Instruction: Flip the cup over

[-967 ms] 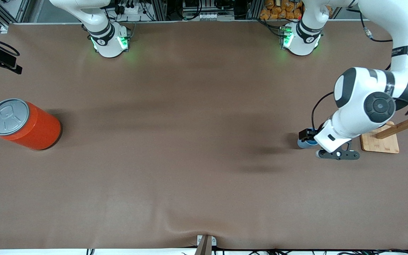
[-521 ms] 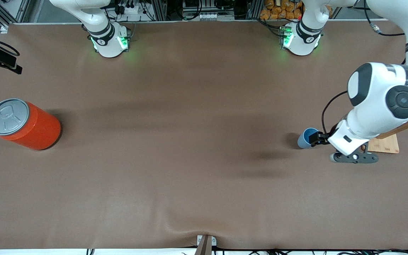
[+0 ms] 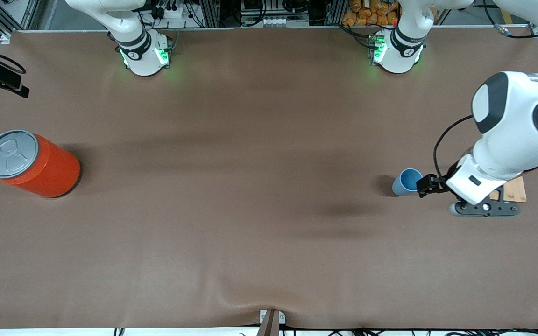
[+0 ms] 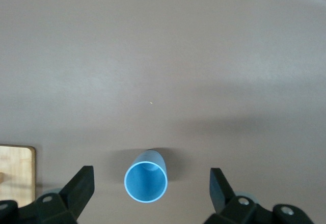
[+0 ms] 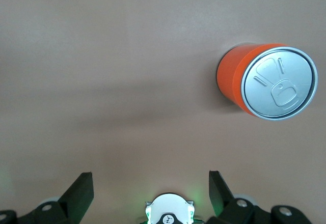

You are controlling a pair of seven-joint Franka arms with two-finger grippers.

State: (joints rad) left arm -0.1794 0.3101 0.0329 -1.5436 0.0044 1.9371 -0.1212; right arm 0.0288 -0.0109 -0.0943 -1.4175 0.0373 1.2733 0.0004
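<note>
A brown table point(image 3: 250, 210) fills the front view, with two white arms based along its top edge. The left arm point(image 3: 516, 126) reaches down at its own end of the table. The right arm shows its base and gripper in that view and waits, raised high.

A large orange can point(image 3: 33, 163) stands at the right arm's end, well apart from everything else. A wooden stand point(image 3: 514, 189) sits at the left arm's end, partly hidden by the left arm.

The cup point(image 3: 407, 181) stands upright, mouth up, its blue inside showing, just beside the wooden stand.

A second ago the left gripper point(image 3: 430, 184) sat right over the cup, hiding most of it. It has since drawn back toward the stand, and the cup is now fully uncovered. In the left wrist view the cup point(image 4: 146, 182) lies between the fingers point(image 4: 79, 191), spread wide and touching nothing.

The right gripper point(image 5: 150, 193) hangs wide and empty, high over the table.

Judged from this, the flip looks done and the arm is retreating.
</note>
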